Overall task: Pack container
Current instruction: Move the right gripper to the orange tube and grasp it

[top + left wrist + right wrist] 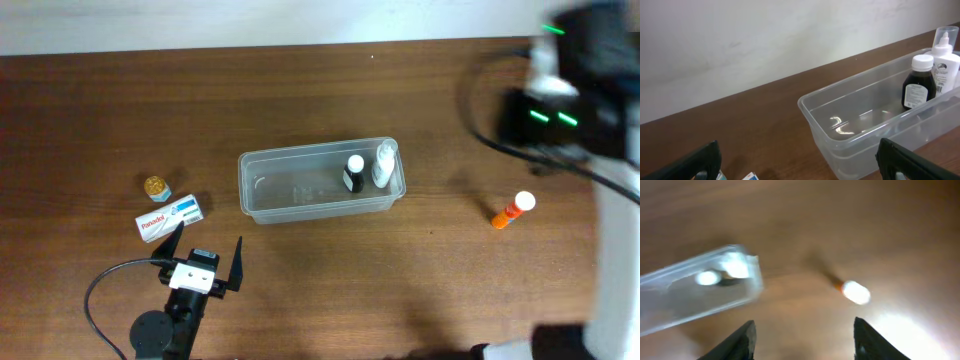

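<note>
Your task piece, the clear translucent plastic rectangular tub (262,190) with rounded corners and a rim, sits at the centre of the overhead frame on the brown wooden table (420,290). Its long axis runs left to right, the right end tipped slightly toward the top of the frame, and its open mouth faces up. The walls are see-through with a faint frosted look. The left half of the floor is bare. At the right end a dark bottle with a white cap (354,174) and a white bottle with a clear cap (384,163) stand upright, side by side.

In your left wrist view the tub (840,145) fills the lower right, one rounded corner nearest the camera.

Your left gripper (207,250) is at the lower left of the overhead frame, jaws spread wide with nothing between them. Just beside it lies a small white cardboard box with red lettering (169,217).

Your right gripper (802,330) also has its jaws apart and grips nothing. Its blurred view shows the tub (695,292) at left and an orange tube with a white cap (852,291) standing on the table right of centre, well apart from the tub
</note>
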### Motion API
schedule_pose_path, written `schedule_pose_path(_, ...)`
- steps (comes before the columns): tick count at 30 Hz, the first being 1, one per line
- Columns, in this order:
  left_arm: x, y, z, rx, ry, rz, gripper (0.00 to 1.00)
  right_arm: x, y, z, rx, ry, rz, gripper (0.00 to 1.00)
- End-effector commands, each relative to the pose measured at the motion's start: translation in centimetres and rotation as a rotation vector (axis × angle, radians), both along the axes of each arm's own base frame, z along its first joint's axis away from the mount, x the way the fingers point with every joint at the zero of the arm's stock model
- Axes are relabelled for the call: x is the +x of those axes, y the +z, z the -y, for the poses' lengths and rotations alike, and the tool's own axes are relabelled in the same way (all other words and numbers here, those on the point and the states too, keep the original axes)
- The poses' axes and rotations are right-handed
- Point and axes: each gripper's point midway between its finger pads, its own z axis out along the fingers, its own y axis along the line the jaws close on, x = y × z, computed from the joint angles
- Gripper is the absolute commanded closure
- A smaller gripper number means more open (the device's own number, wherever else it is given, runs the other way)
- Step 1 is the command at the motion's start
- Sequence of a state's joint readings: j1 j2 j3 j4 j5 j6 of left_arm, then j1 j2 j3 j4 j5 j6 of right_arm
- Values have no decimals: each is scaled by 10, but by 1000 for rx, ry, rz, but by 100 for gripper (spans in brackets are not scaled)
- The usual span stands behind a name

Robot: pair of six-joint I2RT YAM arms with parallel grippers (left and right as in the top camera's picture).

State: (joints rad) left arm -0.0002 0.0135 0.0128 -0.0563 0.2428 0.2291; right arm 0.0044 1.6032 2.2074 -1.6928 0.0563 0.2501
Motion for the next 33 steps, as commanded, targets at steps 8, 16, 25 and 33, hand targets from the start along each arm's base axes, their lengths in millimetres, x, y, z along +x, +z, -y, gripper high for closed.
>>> schedule_pose_path(8, 0, -1, -1, 11, 5, 1, 1, -33, -108, 93, 139, -264, -325, 43)
schedule_pose_path(16, 0, -1, -1, 11, 5, 1, 1, -20, -150, 101, 186, -273, -370, 40)
schedule_pose_path(25, 0, -2, -1, 11, 5, 0, 1, -12, -198, 102, 218, -270, -434, 40)
schedule_pose_path(33, 0, -2, -1, 11, 5, 0, 0, -12, -237, 97, 252, -264, -460, 40)
